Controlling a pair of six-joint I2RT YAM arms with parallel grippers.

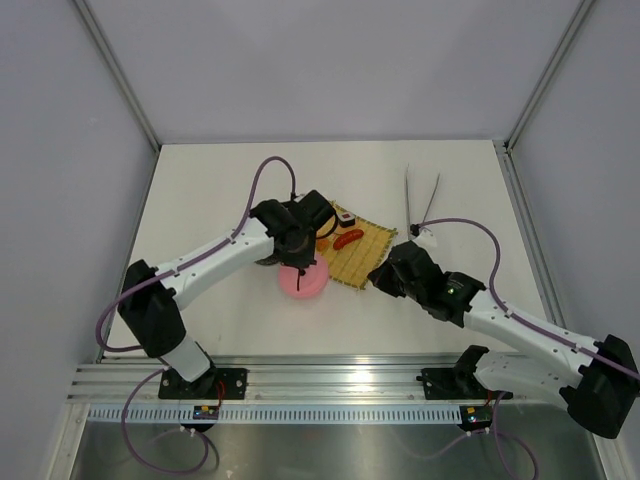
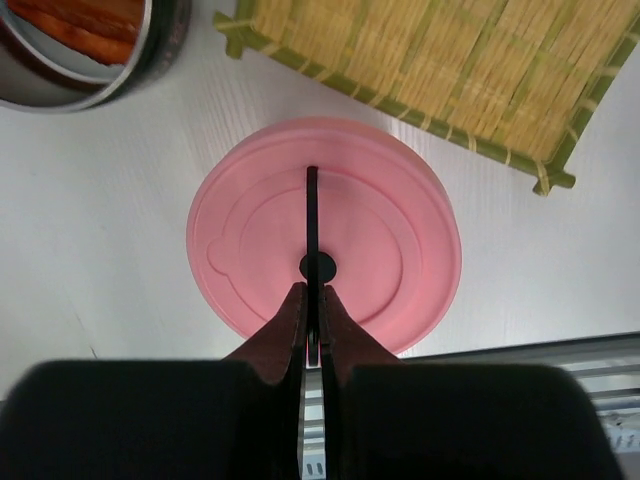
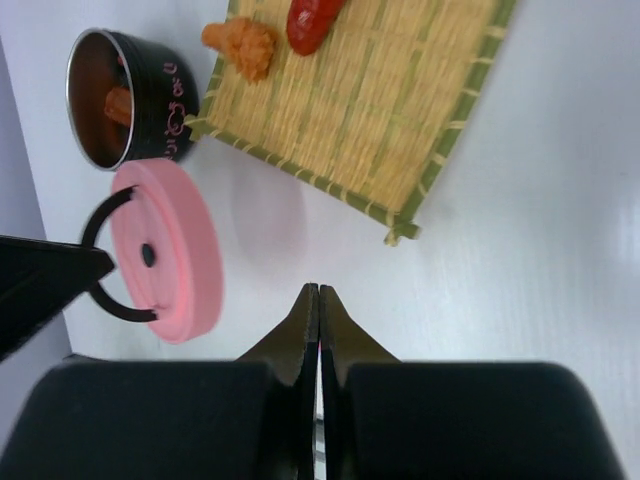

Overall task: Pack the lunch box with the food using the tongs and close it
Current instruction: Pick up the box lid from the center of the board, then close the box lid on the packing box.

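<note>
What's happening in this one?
The left gripper is shut on the black loop handle of the pink lid, which is beside the lunch box, not on it. The box holds some orange food; a sausage and an orange chunk lie on the mat. The right gripper, shut and empty, hovers near the mat's corner. The tongs lie unheld on the table.
</note>
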